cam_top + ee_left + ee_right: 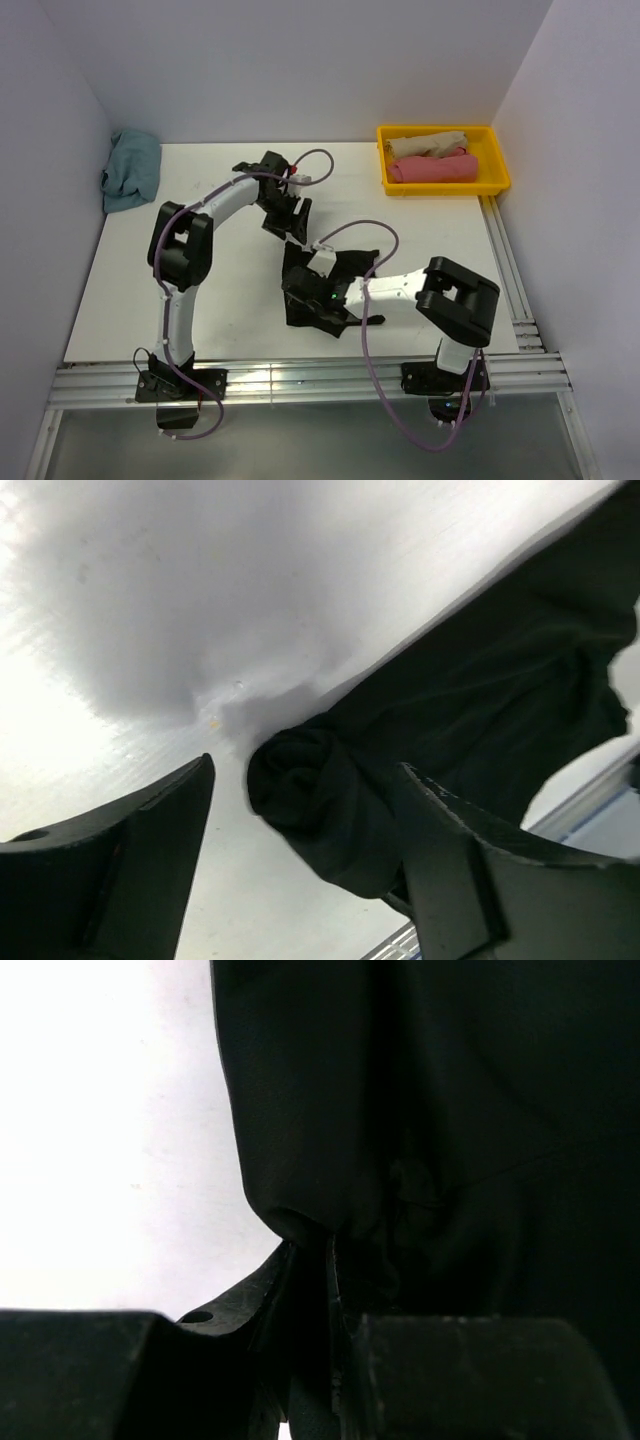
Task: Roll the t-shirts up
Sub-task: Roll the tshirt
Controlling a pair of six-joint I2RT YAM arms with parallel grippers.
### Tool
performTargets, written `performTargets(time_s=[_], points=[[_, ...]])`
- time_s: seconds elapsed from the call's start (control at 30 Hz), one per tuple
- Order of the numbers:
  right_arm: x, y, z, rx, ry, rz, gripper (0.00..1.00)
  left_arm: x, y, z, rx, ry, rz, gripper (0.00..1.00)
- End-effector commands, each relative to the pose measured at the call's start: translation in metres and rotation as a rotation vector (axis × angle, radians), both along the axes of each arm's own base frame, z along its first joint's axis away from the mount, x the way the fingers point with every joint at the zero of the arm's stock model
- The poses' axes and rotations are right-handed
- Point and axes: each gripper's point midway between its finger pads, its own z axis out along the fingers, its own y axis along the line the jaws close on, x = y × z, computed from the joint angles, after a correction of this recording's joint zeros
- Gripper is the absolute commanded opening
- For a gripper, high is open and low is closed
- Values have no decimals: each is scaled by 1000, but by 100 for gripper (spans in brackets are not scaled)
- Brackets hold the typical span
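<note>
Clock reference: 12 o'clock is the far edge of the table (420, 230), 6 o'clock my bases.

1. Left gripper (290, 222): I hold it at the table's centre with the jaws wide apart. In the left wrist view the rolled end of the black t-shirt (480, 710) lies between my fingers (150, 850), close to the right-hand one; I cannot tell whether it touches.
2. Right gripper (312, 300): it is positioned at 6 o'clock from the left gripper, over the left side of the black t-shirt (297, 268). The jaws are narrow and pinch a fold of the cloth (480, 1110) at its left edge.
3. Yellow bin (495, 160): located at 2 o'clock. It holds a rolled beige t-shirt (425, 143) and, on its 6 o'clock side, a rolled pink t-shirt (432, 168); the two touch.
4. Dusty-blue t-shirt (130, 170): crumpled at 10 o'clock, against the left wall.
</note>
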Motion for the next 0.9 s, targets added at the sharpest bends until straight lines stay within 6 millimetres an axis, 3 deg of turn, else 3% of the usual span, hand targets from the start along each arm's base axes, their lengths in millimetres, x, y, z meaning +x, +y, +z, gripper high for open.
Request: performTargets(time_s=[0.0,0.03,0.07,0.17,0.33,0.53,0.57,0.67,0.77,0.87], points=[[-14,-4,-9,189,100,-45,16,17,-11,56,-226,-101,-41,78],[-10,2,-2,273,91,-48,16,16,-10,58,-245,-106,-45,79],[-15,-13,-16,277,123,-63,17,11,-5,59,-278,-86,-45,79],[-12,-11,-10,415,128,-94,16,8,5,55,-317,-72,-34,80],[-21,-17,-24,534,205,-113,16,-8,9,48,-408,-37,-67,82],[-24,-13,-28,656,245,-116,16,-36,11,15,-444,60,-74,82],[-26,-17,-37,651,263,-132,15,-36,10,11,-459,38,-105,82],[-27,-18,-38,689,278,-138,15,-44,8,2,-478,67,-108,82],[-27,-19,-42,701,286,-142,14,-46,6,-10,-466,99,-107,80],[-28,-20,-45,685,286,-139,14,-43,3,-17,-444,102,-105,71]])
